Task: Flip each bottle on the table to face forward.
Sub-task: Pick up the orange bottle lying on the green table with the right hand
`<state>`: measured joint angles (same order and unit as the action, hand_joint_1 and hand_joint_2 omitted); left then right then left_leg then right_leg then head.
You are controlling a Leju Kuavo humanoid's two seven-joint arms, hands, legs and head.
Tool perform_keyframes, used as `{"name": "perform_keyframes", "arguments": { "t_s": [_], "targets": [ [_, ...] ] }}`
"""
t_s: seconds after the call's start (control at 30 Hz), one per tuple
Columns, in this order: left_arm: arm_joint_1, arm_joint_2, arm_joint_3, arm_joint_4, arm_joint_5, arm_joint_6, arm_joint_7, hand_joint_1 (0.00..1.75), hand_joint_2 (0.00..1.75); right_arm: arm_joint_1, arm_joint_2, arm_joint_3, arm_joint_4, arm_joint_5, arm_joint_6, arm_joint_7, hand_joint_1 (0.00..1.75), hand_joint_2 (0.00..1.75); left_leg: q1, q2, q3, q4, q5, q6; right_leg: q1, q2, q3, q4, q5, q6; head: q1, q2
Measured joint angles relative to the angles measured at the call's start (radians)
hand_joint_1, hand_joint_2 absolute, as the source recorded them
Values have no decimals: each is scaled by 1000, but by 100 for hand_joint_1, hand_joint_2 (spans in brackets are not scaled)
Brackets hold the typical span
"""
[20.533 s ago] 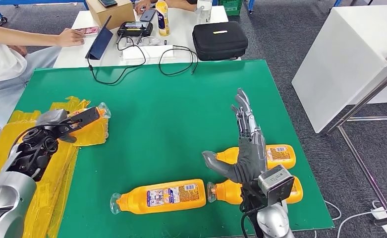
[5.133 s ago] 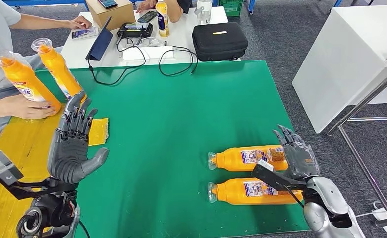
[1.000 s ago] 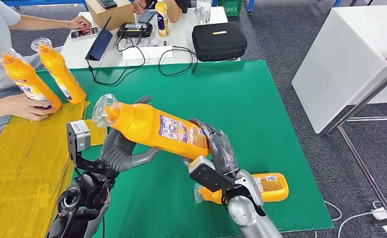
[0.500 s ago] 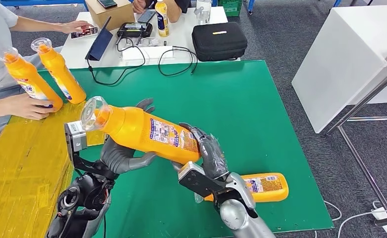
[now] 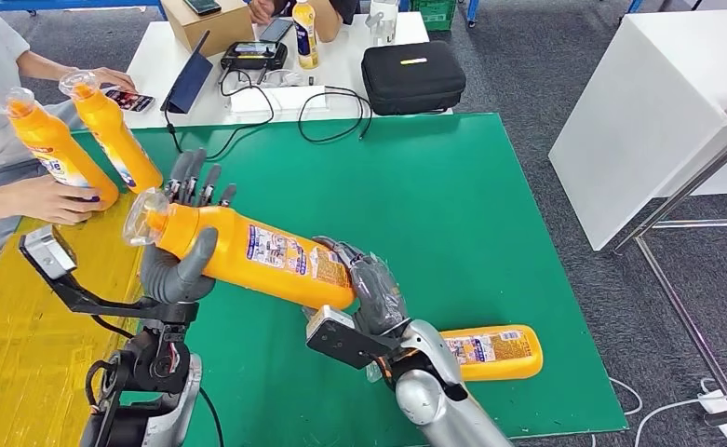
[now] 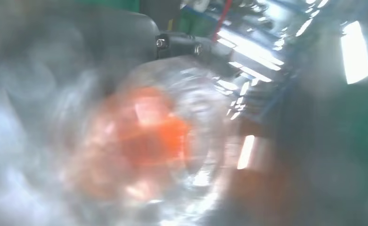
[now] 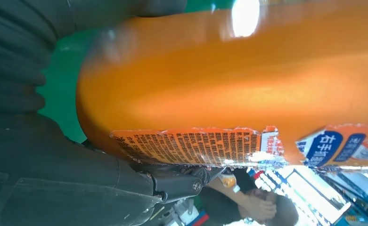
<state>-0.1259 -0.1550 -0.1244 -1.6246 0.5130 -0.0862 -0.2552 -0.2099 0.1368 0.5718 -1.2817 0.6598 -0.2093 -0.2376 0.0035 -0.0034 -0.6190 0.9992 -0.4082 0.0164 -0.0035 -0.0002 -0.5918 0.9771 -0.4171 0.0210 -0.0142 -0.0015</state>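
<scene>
Orange bottle (image 5: 248,251) is held above the green table (image 5: 452,205), cap end left, tilted up. Left hand (image 5: 178,251) wraps the neck end, thumb across the front, fingers spread behind. Right hand (image 5: 364,284) cups the base end, fingers curled on it. Judgement: transfer under way. Right should let go only once left grips firmly, else the bottle drops. Second bottle (image 5: 485,352) lies on the near right.

Grey carpet floor (image 5: 527,65), white desk (image 5: 341,56), white cabinet (image 5: 657,102), green tabletop (image 5: 434,186)
</scene>
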Motion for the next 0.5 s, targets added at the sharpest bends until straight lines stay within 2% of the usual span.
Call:
{"name": "perform_keyframes", "arguments": {
  "t_s": [0.5],
  "targets": [
    [7,-17,27,-23,8,5,-7,175,175,-3,2,8,27,0,-7,2,175,175,0,0,0,0,0,0,0,0,0,0,0,0,0,0]
  ]
}}
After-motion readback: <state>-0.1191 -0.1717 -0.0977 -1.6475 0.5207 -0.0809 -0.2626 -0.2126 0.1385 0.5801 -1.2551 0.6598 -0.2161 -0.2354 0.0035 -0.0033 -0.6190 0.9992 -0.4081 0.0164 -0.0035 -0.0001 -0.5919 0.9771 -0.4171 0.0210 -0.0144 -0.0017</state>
